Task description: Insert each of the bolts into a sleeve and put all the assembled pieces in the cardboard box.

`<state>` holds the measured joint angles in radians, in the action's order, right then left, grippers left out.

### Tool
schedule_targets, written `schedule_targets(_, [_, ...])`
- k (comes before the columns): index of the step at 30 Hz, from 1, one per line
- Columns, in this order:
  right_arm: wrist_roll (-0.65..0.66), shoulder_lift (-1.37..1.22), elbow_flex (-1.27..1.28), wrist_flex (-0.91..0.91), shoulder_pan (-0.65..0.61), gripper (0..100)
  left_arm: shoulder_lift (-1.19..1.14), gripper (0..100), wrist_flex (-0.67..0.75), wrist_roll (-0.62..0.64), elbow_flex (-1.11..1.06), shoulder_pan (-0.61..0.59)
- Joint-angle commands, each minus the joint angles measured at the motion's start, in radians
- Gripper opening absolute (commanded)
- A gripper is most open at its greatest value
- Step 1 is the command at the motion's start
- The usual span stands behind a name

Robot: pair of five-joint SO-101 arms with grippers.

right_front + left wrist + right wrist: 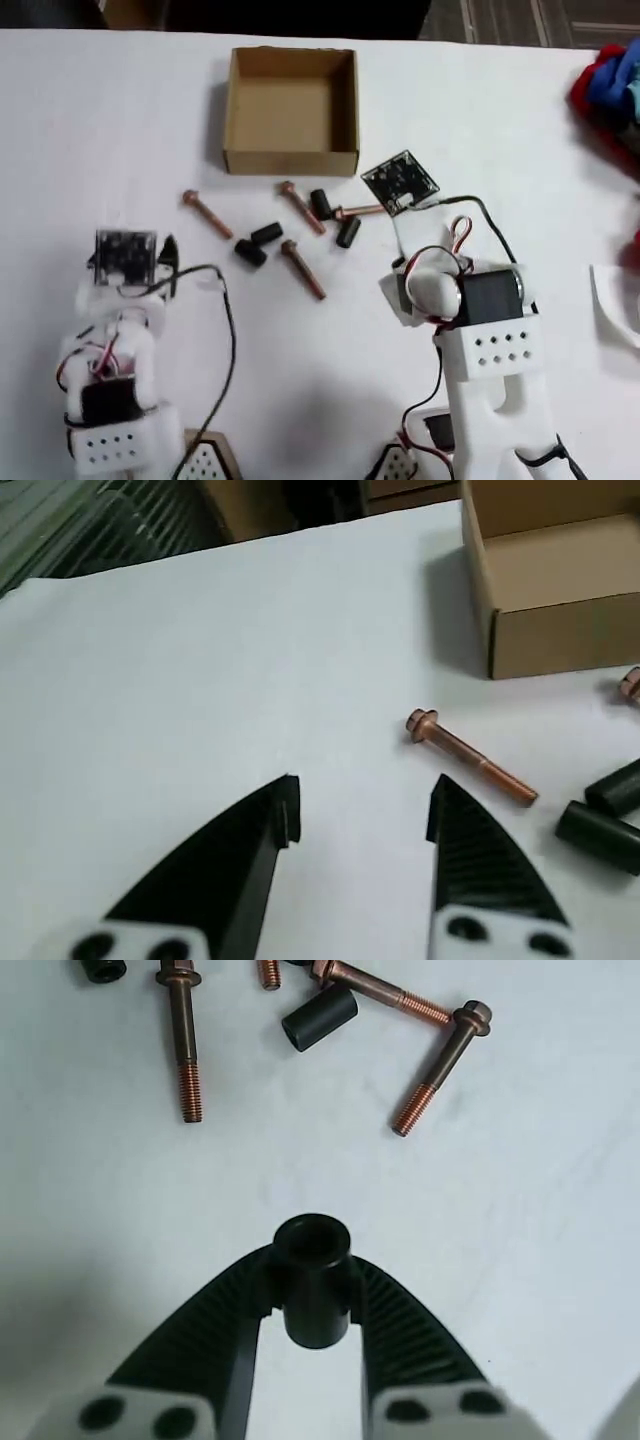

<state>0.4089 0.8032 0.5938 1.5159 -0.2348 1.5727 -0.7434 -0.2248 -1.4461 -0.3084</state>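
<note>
My right gripper [313, 1278] is shut on an upright black sleeve [313, 1260], held just above the white table. Beyond it lie copper bolts [181, 1040] [440, 1068] and a loose sleeve [320, 1017]. In the high view, bolts [207, 213] [303, 269] and black sleeves [258, 244] [348, 232] are scattered in front of the open cardboard box [290, 160]. The right arm's wrist board [400, 183] sits over the cluster's right end. My left gripper [365, 805] stands open with nothing in it, short of one bolt [470, 760], with the box [560, 630] beyond.
Red and blue cloth [605, 85] lies at the table's far right edge, with a white object [615, 300] below it. Black cables [225, 330] trail from both arms. Bare tabletop spreads left of the box and between the arms.
</note>
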Motion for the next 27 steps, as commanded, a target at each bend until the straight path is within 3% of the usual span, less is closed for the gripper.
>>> schedule_targets(1, [0.002,0.027,-0.008,-0.015,0.005,2.3,-0.356,21,-0.015,0.011,0.266,0.044])
schedule_targets(5, [0.006,0.027,-0.008,-0.015,0.004,2.4,-0.887,21,-0.181,0.023,0.674,0.081])
schedule_targets(12, [0.002,0.027,-0.008,-0.016,-0.001,2.4,-1.674,21,-0.707,0.229,1.52,0.152])
schedule_targets(16, [0.008,0.027,-0.008,-0.039,0.005,2.4,-2.028,21,-0.901,0.331,1.974,0.189])
schedule_targets(22, [0.009,0.028,-0.008,-0.048,0.005,2.4,-2.437,21,-1.039,0.442,2.536,0.196])
schedule_targets(27, [0.009,0.028,-0.008,-0.047,0.005,2.4,-2.598,21,-1.04,0.516,2.611,0.16])
